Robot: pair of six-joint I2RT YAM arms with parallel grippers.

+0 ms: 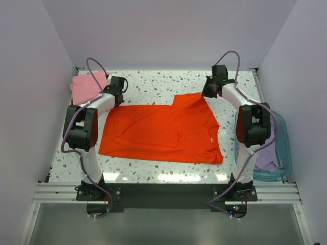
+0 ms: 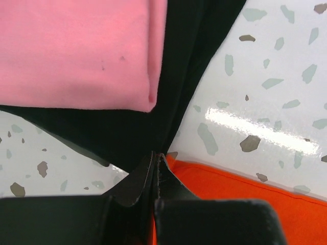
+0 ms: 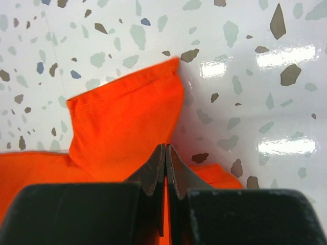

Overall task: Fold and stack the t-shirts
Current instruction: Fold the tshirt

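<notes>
The orange-red t-shirt [image 1: 163, 133] lies spread flat in the middle of the table. My left gripper [image 1: 118, 97] is shut on its far left corner, with orange cloth [image 2: 230, 196] pinched between the closed jaws [image 2: 157, 155]. My right gripper [image 1: 210, 92] is shut on the far right sleeve [image 3: 122, 120], with cloth between the closed jaws [image 3: 165, 148]. The pink shirt [image 1: 87, 87] lies folded at the back left. In the left wrist view it [image 2: 76, 51] rests on the black shirt [image 2: 127, 130]. The lavender shirt [image 1: 266, 155] lies in the basket.
A translucent blue basket [image 1: 286, 148] stands at the right table edge beside my right arm. White walls close in the left, back and right sides. The speckled tabletop [image 1: 153, 81] shows along the back between the grippers.
</notes>
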